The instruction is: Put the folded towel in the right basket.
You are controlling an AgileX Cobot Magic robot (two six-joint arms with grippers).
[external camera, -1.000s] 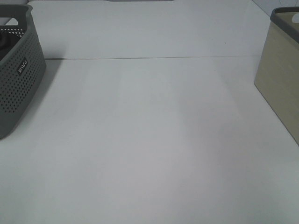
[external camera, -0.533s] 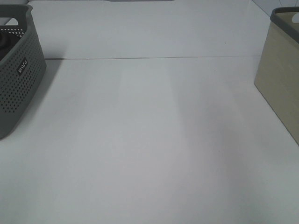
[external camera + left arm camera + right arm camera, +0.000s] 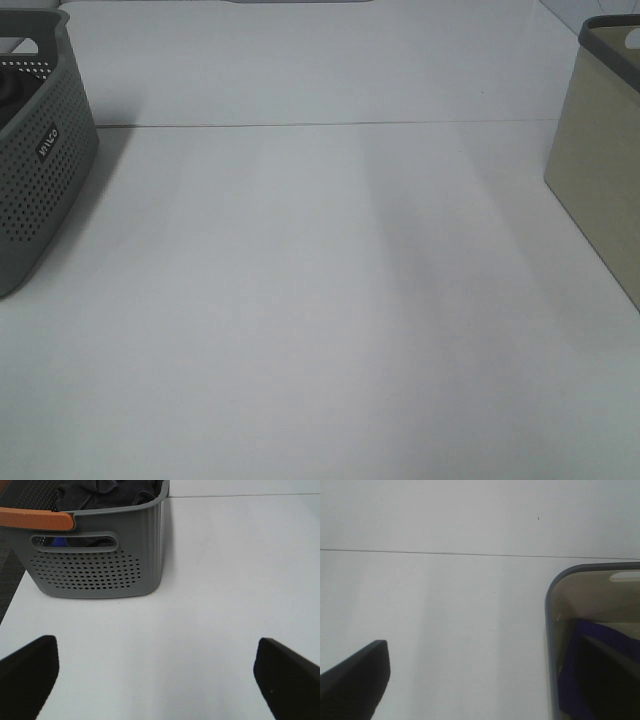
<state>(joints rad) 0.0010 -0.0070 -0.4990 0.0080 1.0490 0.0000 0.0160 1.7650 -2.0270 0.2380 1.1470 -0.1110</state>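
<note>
While the right gripper [image 3: 482, 650] is hanging spread wide over the right basket [image 3: 590, 597], one dark finger [image 3: 610, 680] is sitting above the basket's inside. The other is sitting above bare white table [image 3: 445, 605] just outside its grey rim. Blue-purple folded towel [image 3: 569, 680] is lying inside the right basket, against the wall by that rim corner, nothing gripping it. Grey perforated basket [image 3: 40, 170] is standing well apart from the right basket, across the table, with dark cloth [image 3: 100, 492] piled in it. Left gripper [image 3: 156, 665] is hovering on that far side too, fingers wide, holding nothing, facing the grey basket's handle slot [image 3: 75, 542].
</note>
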